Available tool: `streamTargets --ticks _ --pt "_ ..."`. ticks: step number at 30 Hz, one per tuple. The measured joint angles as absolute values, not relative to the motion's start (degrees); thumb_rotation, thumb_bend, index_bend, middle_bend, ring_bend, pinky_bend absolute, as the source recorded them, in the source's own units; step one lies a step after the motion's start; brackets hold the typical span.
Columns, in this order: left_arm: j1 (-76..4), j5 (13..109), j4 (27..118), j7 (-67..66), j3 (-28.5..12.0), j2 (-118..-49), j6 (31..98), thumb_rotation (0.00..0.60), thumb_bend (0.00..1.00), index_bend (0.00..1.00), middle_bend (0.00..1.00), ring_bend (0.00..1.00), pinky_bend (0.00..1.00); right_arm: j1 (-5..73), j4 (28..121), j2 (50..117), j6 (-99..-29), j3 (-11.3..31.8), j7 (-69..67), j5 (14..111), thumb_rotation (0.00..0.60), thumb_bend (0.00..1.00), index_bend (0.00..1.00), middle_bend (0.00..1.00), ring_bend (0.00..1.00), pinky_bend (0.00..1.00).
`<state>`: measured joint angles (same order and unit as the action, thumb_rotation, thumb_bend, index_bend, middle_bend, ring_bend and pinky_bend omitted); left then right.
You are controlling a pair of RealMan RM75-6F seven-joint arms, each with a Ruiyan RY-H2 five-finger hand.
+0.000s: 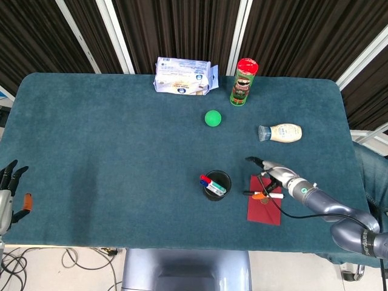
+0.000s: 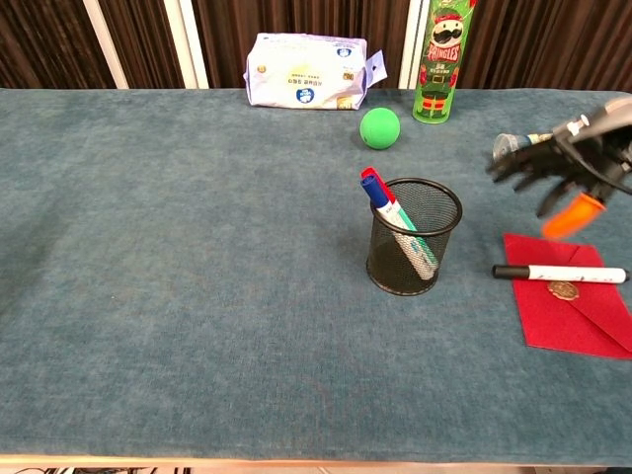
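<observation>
A black-capped white marker [image 2: 559, 274] lies flat across the upper edge of a red envelope [image 2: 563, 316] at the lower right of the chest view, its cap end poking out over the tabletop [image 2: 197, 296]. It looks light, stiff and smooth, likely to roll if nudged, so the best hold is probably a pinch across the middle of the barrel. Just above it hovers the right robot hand [image 2: 568, 163], fingers spread and holding nothing, an orange fingertip pointing down toward the marker. Left of the envelope stands a black mesh cup [image 2: 413, 250] with other markers in it. Farther up are a green ball [image 2: 379, 127], a lying white bottle [image 1: 280, 132], a Pringles can [image 2: 438, 61] and a tissue pack [image 2: 306, 71]. The left robot hand [image 1: 8, 195] rests at the lower left edge of the head view, fingers apart, empty.
</observation>
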<state>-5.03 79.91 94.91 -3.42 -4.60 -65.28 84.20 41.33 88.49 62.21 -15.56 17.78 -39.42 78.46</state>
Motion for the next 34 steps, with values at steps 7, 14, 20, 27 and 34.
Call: streamTargets --ticks 7,14,20,27,34 --pt "-4.9 79.9 95.0 -3.1 -4.7 -65.1 84.3 0.600 0.52 0.12 0.01 0.05 0.02 40.5 88.3 62.5 -27.0 19.0 -31.9 74.5 0.600 0.08 0.03 0.00 0.06 0.20" --pt "-4.9 80.3 95.1 -3.4 -4.6 -65.1 84.6 0.600 0.52 0.12 0.01 0.05 0.02 35.0 91.4 60.7 -43.9 17.0 -14.7 72.5 0.600 0.10 0.03 0.00 0.06 0.20" --pt "-4.8 80.8 95.3 -4.2 -4.3 -65.0 84.8 0.600 0.52 0.12 0.01 0.05 0.02 25.0 93.6 61.2 -63.5 11.6 -6.6 77.8 0.600 0.10 0.03 0.00 0.06 0.20" --pt "-5.0 81.1 95.4 -4.8 -4.0 -64.7 84.3 0.600 0.52 0.12 0.01 0.04 0.02 10.5 88.8 68.2 -85.5 3.7 3.9 87.4 0.600 0.10 0.03 0.00 0.06 0.20" --pt "-5.1 81.4 95.6 -6.2 -3.7 -64.6 84.2 0.600 0.51 0.12 0.01 0.04 0.02 7.6 86.9 70.8 -90.4 1.5 8.6 92.4 0.600 0.10 0.03 0.00 0.06 0.20"
